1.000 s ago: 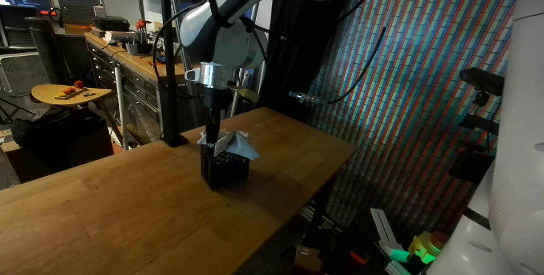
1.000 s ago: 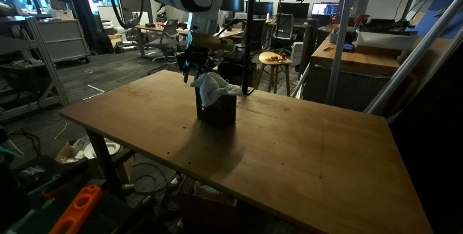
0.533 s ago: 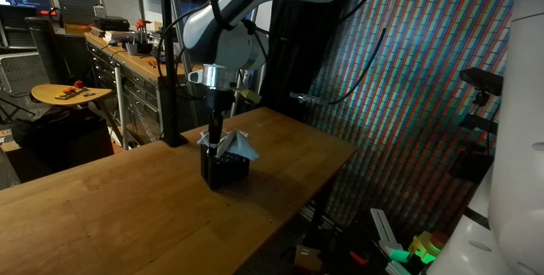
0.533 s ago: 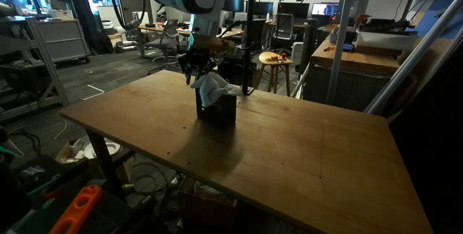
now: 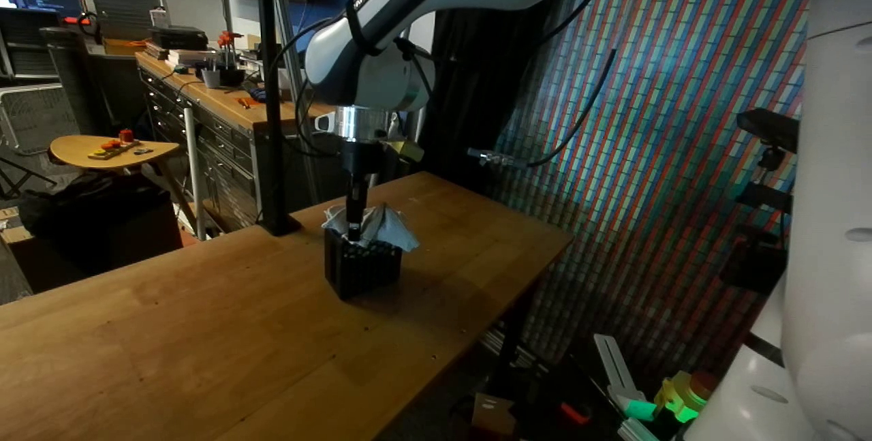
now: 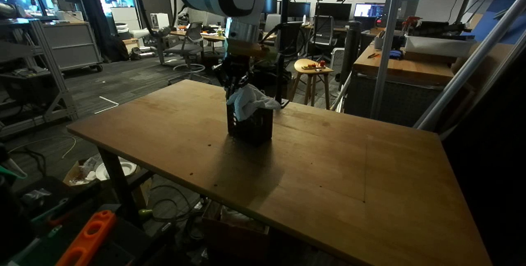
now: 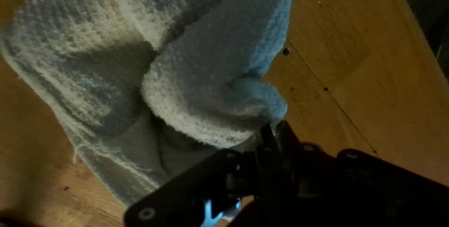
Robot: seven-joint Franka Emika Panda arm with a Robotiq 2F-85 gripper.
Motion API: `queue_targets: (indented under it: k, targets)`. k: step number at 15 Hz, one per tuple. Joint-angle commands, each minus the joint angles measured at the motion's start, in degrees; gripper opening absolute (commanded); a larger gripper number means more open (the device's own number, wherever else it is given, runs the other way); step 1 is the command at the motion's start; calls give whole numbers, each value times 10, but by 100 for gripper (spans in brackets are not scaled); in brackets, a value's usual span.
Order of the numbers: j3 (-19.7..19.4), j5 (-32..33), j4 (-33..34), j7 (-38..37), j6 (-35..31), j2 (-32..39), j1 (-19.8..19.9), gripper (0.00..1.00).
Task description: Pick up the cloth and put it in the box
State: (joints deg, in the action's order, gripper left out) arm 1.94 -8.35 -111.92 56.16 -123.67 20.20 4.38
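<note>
A pale grey-blue cloth (image 5: pixel 390 230) lies bunched over the top of a black perforated box (image 5: pixel 364 270), with folds hanging over the rim. In an exterior view the cloth (image 6: pixel 251 102) drapes down one side of the upright box (image 6: pixel 254 128). In the wrist view the cloth (image 7: pixel 210 72) fills the left and middle and hides the box opening. My gripper (image 5: pixel 354 233) points down at the box rim. It also shows in an exterior view (image 6: pixel 231 92). In the wrist view the fingertips (image 7: pixel 274 128) are nearly together, with a thin pale strip of cloth between them.
The box stands on a wooden table (image 5: pixel 204 332), which also shows in an exterior view (image 6: pixel 349 167). A black upright post (image 5: pixel 271 120) stands at the table's edge close behind the box. The table's near edge (image 6: pixel 172 179) drops to clutter on the floor.
My gripper has shifted sideways toward the cloth, and its fingers, apart before, are now nearly together. The box and cloth have slid slightly the same way.
</note>
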Motion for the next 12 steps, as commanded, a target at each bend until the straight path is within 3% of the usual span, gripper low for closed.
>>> queue_targets:
  k: [1, 12]
  targets:
    - [0, 21, 44, -33, 22, 28, 2, 8]
    - [5, 24, 86, -47, 51, 48, 5, 8]
